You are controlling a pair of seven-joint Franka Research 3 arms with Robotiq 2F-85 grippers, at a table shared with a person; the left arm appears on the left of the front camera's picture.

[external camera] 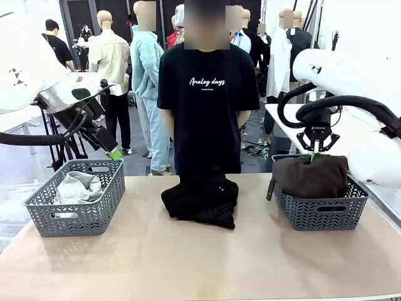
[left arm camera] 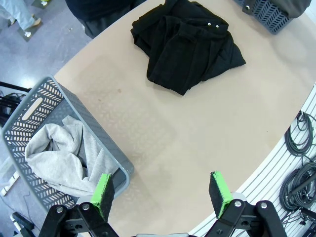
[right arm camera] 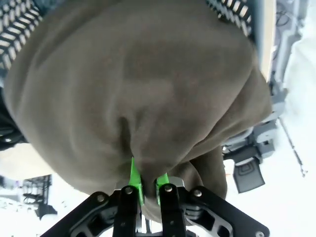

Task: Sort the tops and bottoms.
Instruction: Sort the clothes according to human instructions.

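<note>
Dark brown garment (external camera: 311,175): directly under the right claw (external camera: 315,152), gripped at its top fold; bulk seated in the right basket (external camera: 322,212), one strip hanging over the basket wall on the side toward the table middle.
Right claw: clenched on a pinch of the dark brown garment, green pads nearly together with fabric between them; pointing down at a tilt.
Black garments (external camera: 202,199): heaped on the bare table (external camera: 188,263), well apart from both claws, between the two baskets; ahead of the left claw (external camera: 114,154) in the left wrist view; number of pieces in the heap not readable.
Light grey garment (external camera: 78,187): below and just beside the left claw, lying loose in the left basket (external camera: 75,219).
Left claw: released, jaws wide, nothing between the pads; hovering above a corner of the left basket.
Done, by judgement: light grey garment sorted; dark brown garment in its basket but not yet let go.
Left to do: release of the dark brown garment; pick-up and sorting of the black garments, target basket for each not decidable from here.
</note>
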